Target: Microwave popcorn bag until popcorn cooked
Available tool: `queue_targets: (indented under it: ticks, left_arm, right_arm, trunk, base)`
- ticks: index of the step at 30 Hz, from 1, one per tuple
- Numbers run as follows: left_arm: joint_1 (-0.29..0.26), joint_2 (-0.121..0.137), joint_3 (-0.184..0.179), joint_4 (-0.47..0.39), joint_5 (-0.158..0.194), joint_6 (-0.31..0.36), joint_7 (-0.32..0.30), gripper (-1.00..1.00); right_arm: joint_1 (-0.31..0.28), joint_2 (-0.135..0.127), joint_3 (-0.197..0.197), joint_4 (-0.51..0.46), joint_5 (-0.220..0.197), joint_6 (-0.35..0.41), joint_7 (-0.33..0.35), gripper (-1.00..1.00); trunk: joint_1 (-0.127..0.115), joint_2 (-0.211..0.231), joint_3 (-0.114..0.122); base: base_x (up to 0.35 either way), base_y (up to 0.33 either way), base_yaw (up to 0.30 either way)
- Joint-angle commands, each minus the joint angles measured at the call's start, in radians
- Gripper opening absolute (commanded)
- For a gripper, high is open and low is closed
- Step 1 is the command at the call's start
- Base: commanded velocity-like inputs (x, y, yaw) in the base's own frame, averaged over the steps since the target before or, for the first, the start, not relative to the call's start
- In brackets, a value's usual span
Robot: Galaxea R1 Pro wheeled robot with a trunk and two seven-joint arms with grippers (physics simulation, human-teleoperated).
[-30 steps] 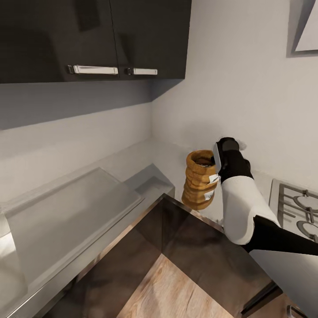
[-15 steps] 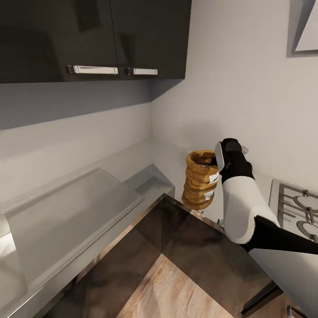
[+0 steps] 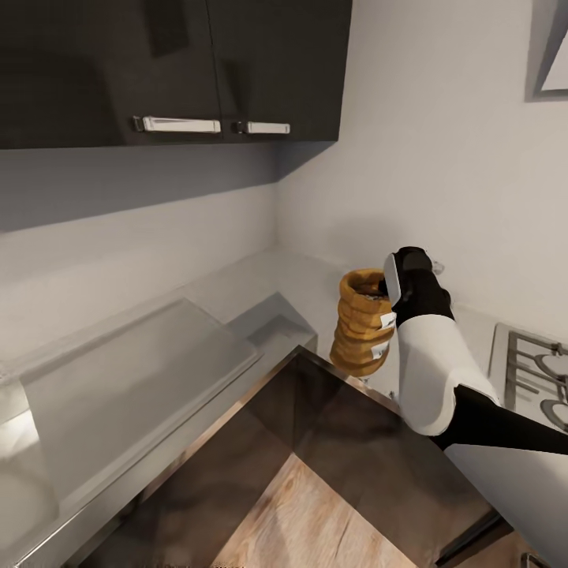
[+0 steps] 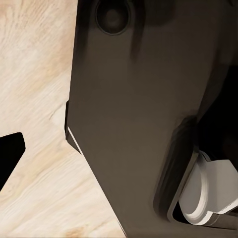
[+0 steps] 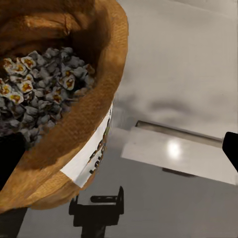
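the right gripper (image 3: 384,304) is open around the rim of the popcorn bag (image 3: 361,333), which is standing upright on the countertop (image 3: 260,293). the bag is sitting on the gripper's inner side, long axis vertical. the left gripper's state is something i cannot tell.

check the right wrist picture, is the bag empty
No, the bag is open at the top and holds a heap of small pale pieces with yellow centres, which look like popcorn.

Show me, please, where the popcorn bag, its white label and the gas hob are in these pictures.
popcorn bag (image 3: 362,331): head view, ridged side.
white label (image 5: 91,155): right wrist view, middle of the label.
gas hob (image 3: 530,364): head view, left grate.
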State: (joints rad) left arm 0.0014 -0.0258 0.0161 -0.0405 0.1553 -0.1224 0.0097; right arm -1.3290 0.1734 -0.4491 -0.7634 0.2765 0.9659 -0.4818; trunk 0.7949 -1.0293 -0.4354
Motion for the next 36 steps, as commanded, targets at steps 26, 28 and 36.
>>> queue_targets:
  ticks: [26, 28, 36]
  left_arm:
    - [0.0, 0.001, 0.001, -0.001, 0.006, -0.002, -0.001, 1.0]
    - [0.0, 0.001, 0.001, -0.001, 0.006, -0.002, -0.001, 1.0]
    - [0.0, 0.001, 0.001, -0.001, 0.006, -0.002, 0.001, 1.0]
  right_arm:
    - [-0.001, 0.001, -0.009, -0.058, 0.009, -0.031, -0.048, 1.0]
    - [-0.001, 0.001, -0.01, -0.049, 0.004, -0.046, -0.059, 1.0]
    - [0.021, 0.001, -0.011, -0.013, 0.005, -0.094, -0.066, 1.0]
  trunk:
    - [0.0, -0.001, -0.001]
    - [0.0, -0.001, -0.001]
    - [0.0, -0.001, -0.001]
  base:
    - [0.065, 0.0, 0.071]
    - [0.0, 0.0, 0.0]
    - [0.0, 0.0, 0.0]
